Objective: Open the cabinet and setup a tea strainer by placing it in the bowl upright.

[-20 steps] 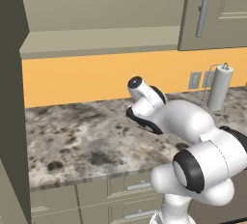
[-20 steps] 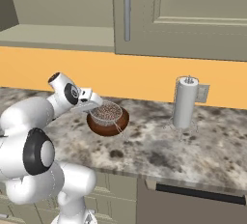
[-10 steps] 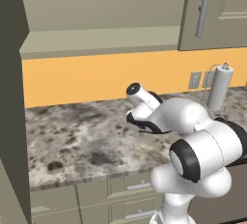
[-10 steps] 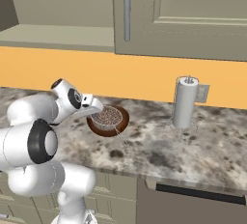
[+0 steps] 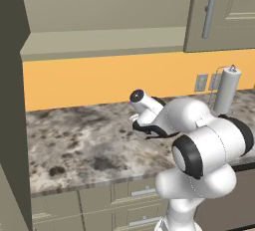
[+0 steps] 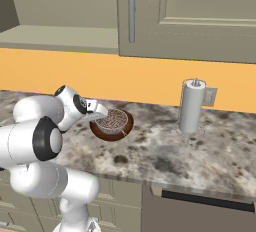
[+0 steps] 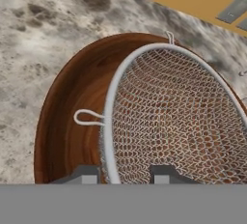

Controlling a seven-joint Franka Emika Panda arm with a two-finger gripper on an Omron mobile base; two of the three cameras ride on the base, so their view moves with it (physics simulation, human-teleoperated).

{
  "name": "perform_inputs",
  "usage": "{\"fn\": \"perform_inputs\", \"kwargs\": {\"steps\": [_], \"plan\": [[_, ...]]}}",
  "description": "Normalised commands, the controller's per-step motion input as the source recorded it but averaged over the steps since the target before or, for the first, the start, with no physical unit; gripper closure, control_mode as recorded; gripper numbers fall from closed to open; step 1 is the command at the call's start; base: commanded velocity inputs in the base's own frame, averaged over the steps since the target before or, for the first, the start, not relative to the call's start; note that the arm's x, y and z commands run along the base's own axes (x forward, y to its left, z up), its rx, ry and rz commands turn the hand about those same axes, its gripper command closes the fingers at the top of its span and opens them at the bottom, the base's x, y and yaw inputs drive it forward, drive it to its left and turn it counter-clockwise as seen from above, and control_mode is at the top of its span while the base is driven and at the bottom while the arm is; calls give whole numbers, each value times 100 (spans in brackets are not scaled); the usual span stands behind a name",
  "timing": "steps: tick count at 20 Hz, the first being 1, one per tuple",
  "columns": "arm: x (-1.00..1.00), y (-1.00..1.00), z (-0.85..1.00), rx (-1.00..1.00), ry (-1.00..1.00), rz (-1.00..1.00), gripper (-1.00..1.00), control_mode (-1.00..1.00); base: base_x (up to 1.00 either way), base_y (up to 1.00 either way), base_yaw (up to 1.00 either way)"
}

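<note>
Your jaws (image 7: 126, 174) are apart around the rim of the tea strainer (image 7: 173, 121); in the hand view one dark tip sits on each side of the white rim wire at the bottom of the frame, but you are not gripping the strainer. Its mesh basket sits over and inside the bowl (image 7: 72, 121), open side up, covering most of the bowl's right part, while the brown inner wall shows bare on the left. A small wire loop sticks out from the strainer rim toward that bare side. From the right base view you can see the jaws (image 6: 100, 113) reaching in from the left, with the strainer (image 6: 113, 120) resting in the bowl (image 6: 111, 132) on the speckled stone table (image 6: 165, 156). A paper towel holder (image 6: 191, 107) stands upright well to the right of the bowl, near the orange back wall. Above, the cabinet (image 6: 200, 16) door with its long silver handle (image 6: 131, 8) hangs over the table, and to its left an open shelf space shows in the left base view.
</note>
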Motion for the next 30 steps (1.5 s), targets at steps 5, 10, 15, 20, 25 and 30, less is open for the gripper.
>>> {"fn": "perform_inputs", "kwargs": {"steps": [5, 10, 15, 20, 25, 30], "plan": [[0, 4, 0, 0, 0, 0, -100, -100, 0, 0, 0], [0, 0, 0, 0, 0, 0, -100, -100, 0, 0, 0], [0, 0, 34, -1, 1, 0, -100, -100, 0, 0, 0], [0, 0, 62, 2, 3, 0, -100, -100, 0, 0, 0], [-19, 0, 56, 8, 7, -4, -100, -100, 0, 0, 0], [-54, 0, 58, 29, 5, -9, -100, -100, 0, 0, 0]]}}
